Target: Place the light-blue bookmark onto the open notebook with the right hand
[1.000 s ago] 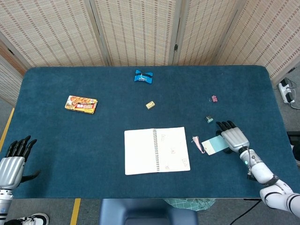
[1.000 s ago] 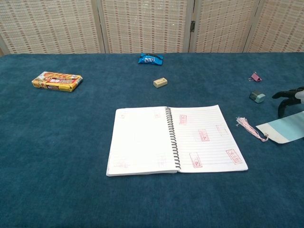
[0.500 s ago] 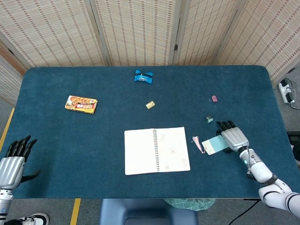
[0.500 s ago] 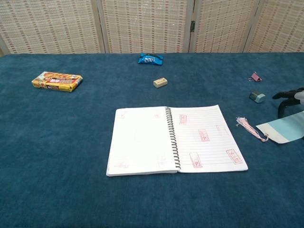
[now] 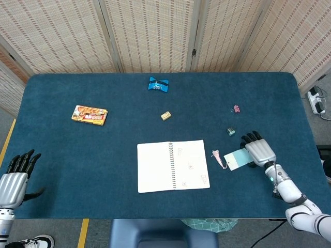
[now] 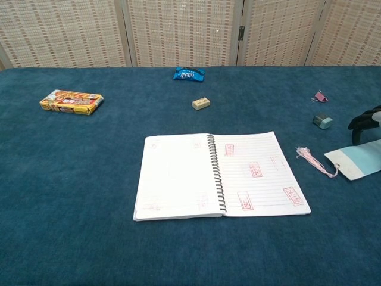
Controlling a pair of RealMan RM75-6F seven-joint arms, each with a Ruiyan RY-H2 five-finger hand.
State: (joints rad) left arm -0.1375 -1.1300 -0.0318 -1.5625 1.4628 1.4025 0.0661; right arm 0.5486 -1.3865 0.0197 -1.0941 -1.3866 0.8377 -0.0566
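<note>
While your left hand (image 5: 14, 178) hovers at the near left table edge with fingers slightly apart, holding nothing, the open notebook (image 5: 172, 166) lies centre. Right of it, your right hand (image 5: 259, 151) closes its fingers on the light-blue bookmark (image 5: 237, 159). Farther off sits a small clip (image 5: 230, 132).

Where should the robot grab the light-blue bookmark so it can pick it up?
Probably the plain card end, from the robot's right. The light-blue bookmark lies flat on the table, tassel pointing toward the open notebook. The right hand already covers the far end, so pinching that edge looks easiest. The thin tassel would likely let the card dangle.
</note>
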